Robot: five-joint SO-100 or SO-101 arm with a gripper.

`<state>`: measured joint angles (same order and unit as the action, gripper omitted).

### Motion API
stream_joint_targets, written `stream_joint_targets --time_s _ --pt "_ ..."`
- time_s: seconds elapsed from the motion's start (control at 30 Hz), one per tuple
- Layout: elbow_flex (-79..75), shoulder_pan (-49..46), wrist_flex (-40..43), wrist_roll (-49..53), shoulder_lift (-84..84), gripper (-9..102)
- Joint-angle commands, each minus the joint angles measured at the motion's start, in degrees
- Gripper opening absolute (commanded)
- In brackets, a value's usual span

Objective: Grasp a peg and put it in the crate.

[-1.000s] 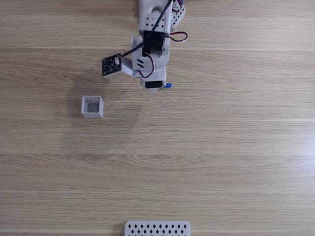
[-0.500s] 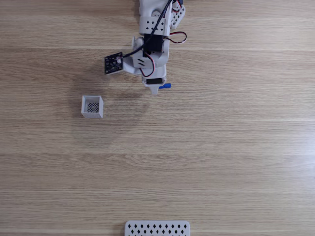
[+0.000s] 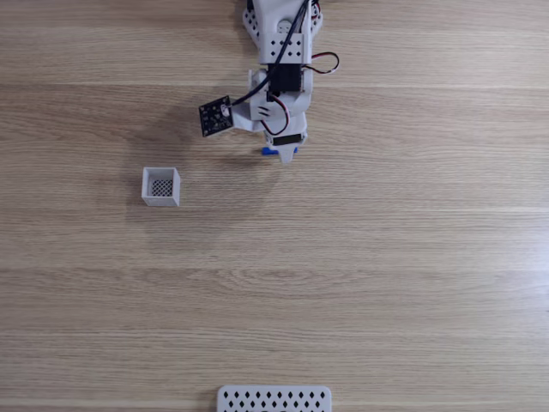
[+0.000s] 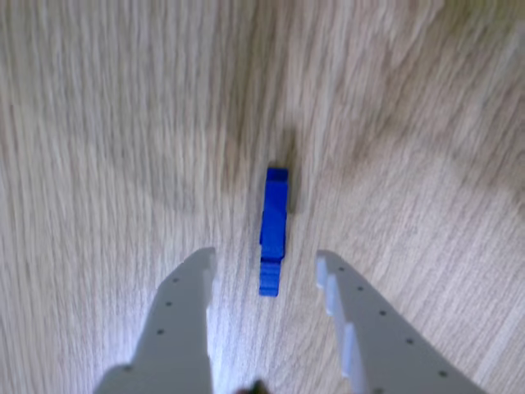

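Wood-grain laminate covers the worktop. In the fixed view, going left to right, the white crate stands toward the left side of the worktop, open top up, its dark mesh bottom showing. To its right, near the far edge, the white arm reaches down over the blue peg, of which just the ends peek out beneath it. A white panel with diamond holes lies at the near edge. In the other view the peg lies flat on the wood, lengthwise between the two white fingers, touching neither. The jaws stand apart, with the peg's near end between their tips.
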<state>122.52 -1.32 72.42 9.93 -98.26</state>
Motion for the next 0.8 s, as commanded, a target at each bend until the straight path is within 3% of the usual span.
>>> stream_joint_targets --time_s 0.0,0.27,0.43,0.57,0.67,0.77 --pt "-0.97 -0.35 -2.2 0.18 1.05 21" --pt "-1.05 -0.18 -5.71 0.35 5.01 18" --pt "-0.97 -0.79 -5.36 3.08 4.92 -4" --pt "-1.14 -0.88 -5.63 6.33 4.13 1" --pt "-1.23 -0.97 -5.8 12.74 -0.09 -1" --pt "-1.14 -2.11 -8.09 26.28 -8.26 -1"
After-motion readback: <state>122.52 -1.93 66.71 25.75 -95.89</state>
